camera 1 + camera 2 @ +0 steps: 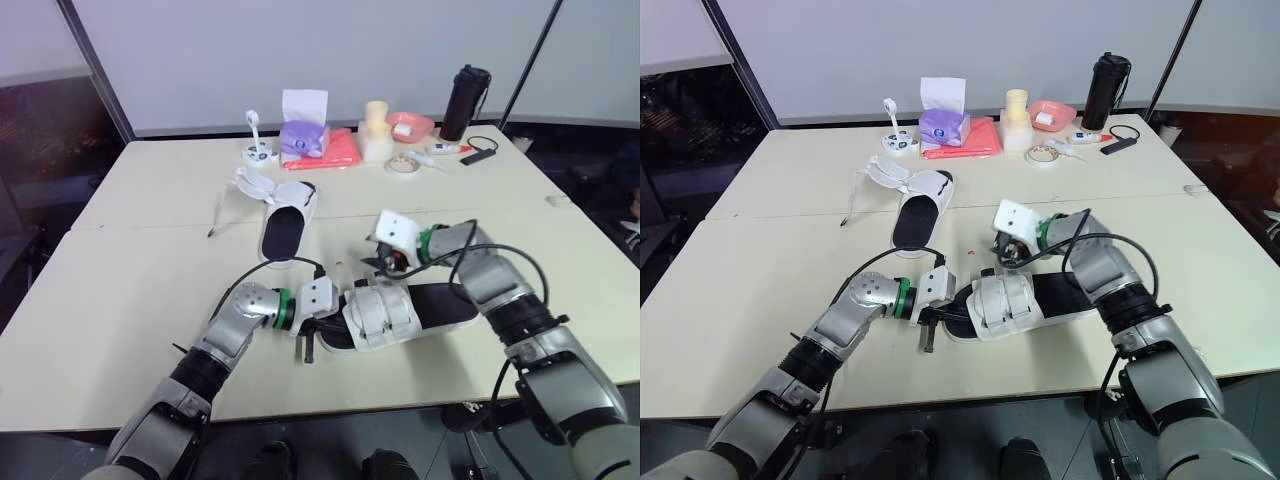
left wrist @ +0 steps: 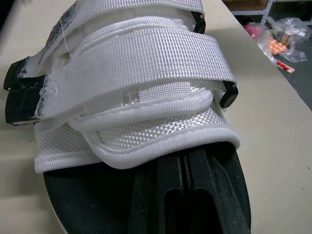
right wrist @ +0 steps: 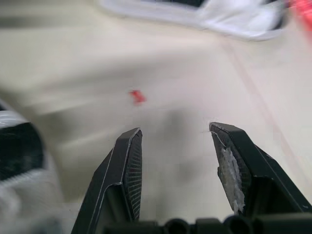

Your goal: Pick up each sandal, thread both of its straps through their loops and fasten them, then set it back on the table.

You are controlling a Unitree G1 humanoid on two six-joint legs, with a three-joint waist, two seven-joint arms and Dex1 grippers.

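We judge the sandal (image 1: 385, 312) light, sole (image 1: 452, 302) stiff, straps (image 2: 146, 53) floppy: pinch the sole's edge. Left fingers (image 2: 207, 195) lie clenched on its insole (image 2: 78, 195); right fingers (image 3: 127, 175) released.

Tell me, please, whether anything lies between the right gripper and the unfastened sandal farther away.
Nothing visible blocks it: only bare table and a tiny red speck lie between the open right gripper and that sandal.

both arms bent inward; left gripper (image 2: 181, 170) fingers together, right gripper (image 3: 175, 163) fingers spread apart
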